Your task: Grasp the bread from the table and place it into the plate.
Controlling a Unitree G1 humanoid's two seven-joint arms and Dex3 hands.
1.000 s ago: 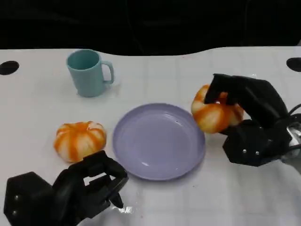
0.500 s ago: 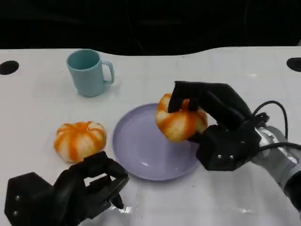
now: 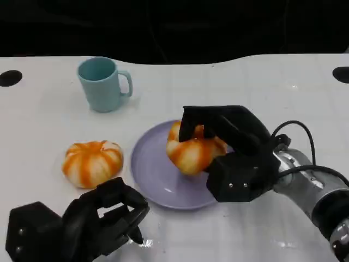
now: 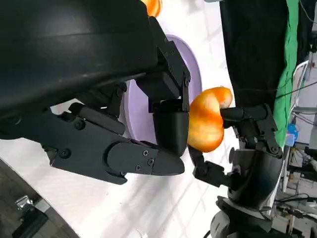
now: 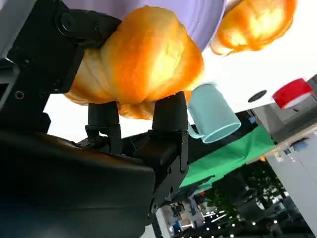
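My right hand (image 3: 232,150) grips an orange-and-white striped bread roll (image 3: 192,153) and holds it over the lavender plate (image 3: 150,169), right of its middle. In the right wrist view the roll (image 5: 143,62) sits between the black fingers (image 5: 168,119), with the plate (image 5: 198,15) beyond it. A second striped roll (image 3: 91,162) lies on the white table left of the plate. My left hand (image 3: 82,224) hovers near the table's front edge, fingers curled in, nothing in it. From the left wrist I see the held roll (image 4: 208,119) and the plate (image 4: 190,74).
A teal mug (image 3: 102,83) stands upright at the back left, handle to the right. The second roll (image 5: 257,22) and the mug (image 5: 213,114) also show in the right wrist view. Black holes mark the table's far corners (image 3: 10,78).
My right hand has carried the roll leftward from beside the plate's right rim to over the plate. The left hand, second roll and mug have stayed put.
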